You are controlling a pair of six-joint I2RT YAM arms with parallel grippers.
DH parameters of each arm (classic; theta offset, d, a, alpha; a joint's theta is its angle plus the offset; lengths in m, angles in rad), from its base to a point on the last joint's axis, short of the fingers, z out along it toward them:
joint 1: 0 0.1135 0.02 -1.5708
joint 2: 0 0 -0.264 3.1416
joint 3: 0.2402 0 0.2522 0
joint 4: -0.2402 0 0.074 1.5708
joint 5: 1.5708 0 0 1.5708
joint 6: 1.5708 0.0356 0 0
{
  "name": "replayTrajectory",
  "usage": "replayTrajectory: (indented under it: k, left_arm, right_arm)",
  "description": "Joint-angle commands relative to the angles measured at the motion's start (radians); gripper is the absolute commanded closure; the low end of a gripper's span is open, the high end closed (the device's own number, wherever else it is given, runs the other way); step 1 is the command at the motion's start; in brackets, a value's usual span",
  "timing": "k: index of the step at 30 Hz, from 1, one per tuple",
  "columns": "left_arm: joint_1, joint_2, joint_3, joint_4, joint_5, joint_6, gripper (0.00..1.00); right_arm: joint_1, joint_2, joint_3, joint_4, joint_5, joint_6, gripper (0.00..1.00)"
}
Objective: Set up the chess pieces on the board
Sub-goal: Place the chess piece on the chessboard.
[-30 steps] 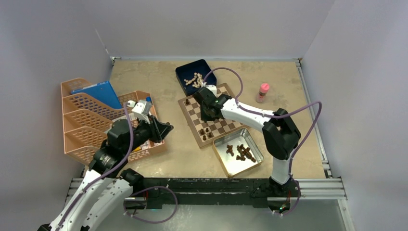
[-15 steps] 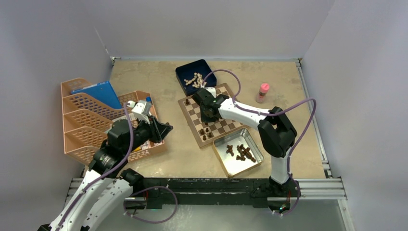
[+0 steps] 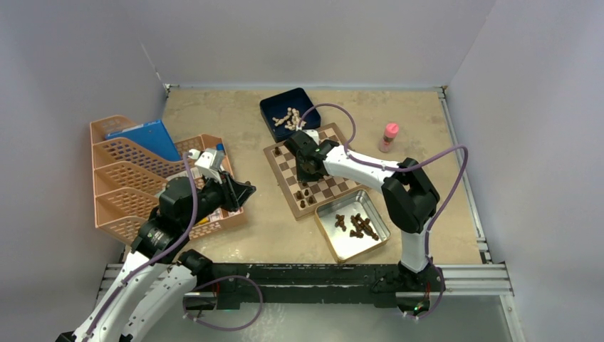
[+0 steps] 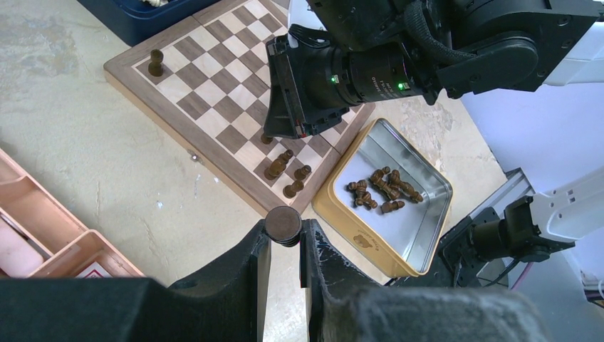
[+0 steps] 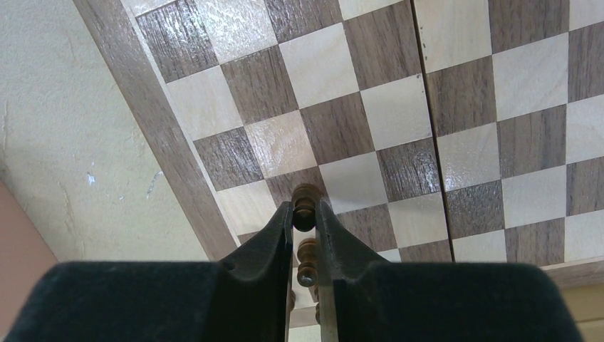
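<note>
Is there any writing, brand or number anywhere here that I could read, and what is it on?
No text reads clearly.
Silver tin: small dark print on its yellow side, too small to read.
Orange tray: white label, cut off and blurred.

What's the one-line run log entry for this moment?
right tool: shut on dark piece over board | left tool: shut on second dark piece, off board | placed pieces: few | tin: loose pieces waiting

Even, diffuse overhead light, soft shadows; sheen on the board [image 5: 235, 28] toward 11 o'clock; 6 o'clock foreground defocused.
</note>
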Motion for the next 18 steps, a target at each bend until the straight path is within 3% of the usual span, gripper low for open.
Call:
replayTrajectory:
  k: [1,18]
  left_arm:
    - [0.005,-0.004,0.024,0.025,-0.01,-0.001,0.91]
    - [0.005,0.004,0.027,0.033,-0.013,0.003,0.91]
  right_arm:
    - [0.002,-0.015,0.007,0.005,-0.015,-0.02,0.82]
    - [0.006,-0.01,0.025,0.003,-0.028,-0.023,0.75]
